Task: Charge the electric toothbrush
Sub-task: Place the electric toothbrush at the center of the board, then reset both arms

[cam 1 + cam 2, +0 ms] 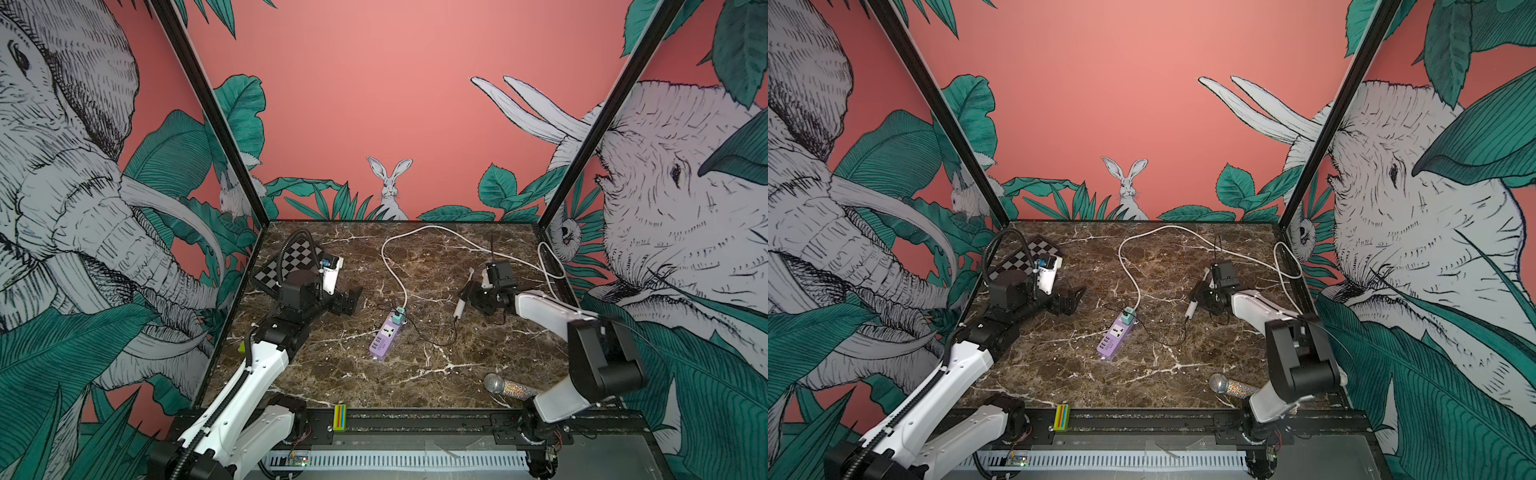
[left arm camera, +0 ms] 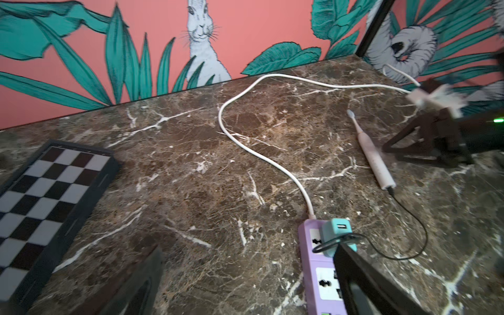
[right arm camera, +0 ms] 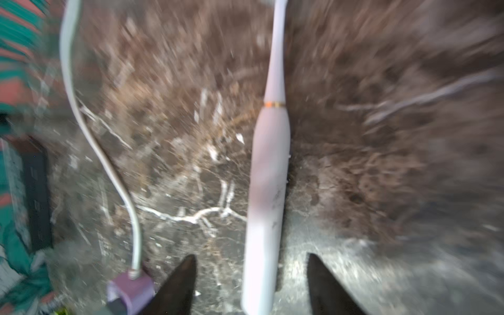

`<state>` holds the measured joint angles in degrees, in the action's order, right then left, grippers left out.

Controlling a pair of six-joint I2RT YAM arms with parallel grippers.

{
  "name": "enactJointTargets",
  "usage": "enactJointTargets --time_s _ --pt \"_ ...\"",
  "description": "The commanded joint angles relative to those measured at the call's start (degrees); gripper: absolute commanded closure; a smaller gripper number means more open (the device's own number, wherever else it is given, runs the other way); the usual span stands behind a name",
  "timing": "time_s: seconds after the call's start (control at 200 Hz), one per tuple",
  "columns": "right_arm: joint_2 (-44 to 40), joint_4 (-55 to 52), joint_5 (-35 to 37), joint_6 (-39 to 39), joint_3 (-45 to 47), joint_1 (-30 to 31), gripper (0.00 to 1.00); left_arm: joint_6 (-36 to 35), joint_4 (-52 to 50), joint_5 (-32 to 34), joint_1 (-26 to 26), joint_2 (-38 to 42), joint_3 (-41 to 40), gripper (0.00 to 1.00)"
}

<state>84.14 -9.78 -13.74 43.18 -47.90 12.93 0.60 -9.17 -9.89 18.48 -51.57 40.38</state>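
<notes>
A: Where is the electric toothbrush [image 2: 371, 155]?
B: Flat on the surface [image 1: 332, 374], toward its right edge, about halfway back; bristle head pointing at the far edge; a thin black cable [image 2: 420, 231] is plugged in at its base
A: And the cable's other end?
B: It runs to a teal adapter [image 1: 400, 316] on the purple power strip [image 1: 386, 334], mid-surface
A: The right fingers [image 3: 180, 283]?
B: Spread wide, one on each side of the handle, a gap showing on both sides; gripping nothing
A: The left fingers [image 2: 354, 272]?
B: Wide apart too, empty, near the strip and well apart from the toothbrush; a chessboard [image 1: 286, 266] lies in the far left corner
</notes>
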Motion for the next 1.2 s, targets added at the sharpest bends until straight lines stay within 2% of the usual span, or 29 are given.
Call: enactJointTargets --time_s 0.0,0.125,0.22,0.355,0.535,0.62,0.71,0.75,0.785,0.895,0.99,1.095,1.195 --pt "-11.85 1.79 10.19 -7.81 2.02 -1.56 0.02 1.07 0.42 9.50 -0.18 3.38 1.49 0.01" --pt "-22.89 6.89 18.03 -17.16 7.43 -5.08 0.01 1.38 3.98 20.89 -0.27 5.31 -0.30 0.01" --pt "-27.30 14.74 18.82 -23.15 13.05 -8.78 0.01 0.83 7.69 29.06 -0.37 5.66 -2.10 0.01" --pt "-27.49 19.30 16.60 -26.80 16.30 -14.42 0.01 -1.75 13.97 37.74 -0.81 4.07 -4.67 0.01" --pt "-24.49 33.39 22.03 -36.59 23.21 -18.00 0.01 -1.72 26.19 46.88 -4.35 -4.89 -11.45 0.01" --pt "-20.99 36.37 21.21 -39.17 24.04 -19.53 0.01 0.24 35.40 46.53 -6.70 -11.28 -16.31 0.01" --pt "-17.11 42.70 20.30 -39.63 26.19 -19.87 0.01 -0.61 50.07 45.37 -7.36 -20.49 -21.56 0.01" --pt "-15.63 46.17 19.78 -39.67 26.62 -19.87 0.01 -3.82 59.86 43.60 -7.33 -24.70 -23.57 0.01" --pt "-15.67 42.64 19.64 -39.96 25.11 -19.87 0.01 -7.34 65.59 41.57 -7.04 -26.88 -24.53 0.01" --pt "-14.44 41.09 18.68 -40.45 23.39 -19.87 0.02 -6.43 63.08 41.61 -8.16 -29.64 -22.06 0.01" --pt "-16.29 43.15 19.42 -40.04 25.76 -19.87 0.03 -8.16 64.35 36.10 -8.23 -32.55 -21.27 0.02" --pt "-17.42 45.67 19.50 -39.98 29.06 -19.87 0.03 -8.61 66.84 35.39 -8.27 -34.28 -21.40 0.01" --pt "-16.55 47.58 17.92 -40.78 30.51 -19.87 0.03 -7.89 66.99 31.33 -9.64 -34.01 -22.13 0.01"
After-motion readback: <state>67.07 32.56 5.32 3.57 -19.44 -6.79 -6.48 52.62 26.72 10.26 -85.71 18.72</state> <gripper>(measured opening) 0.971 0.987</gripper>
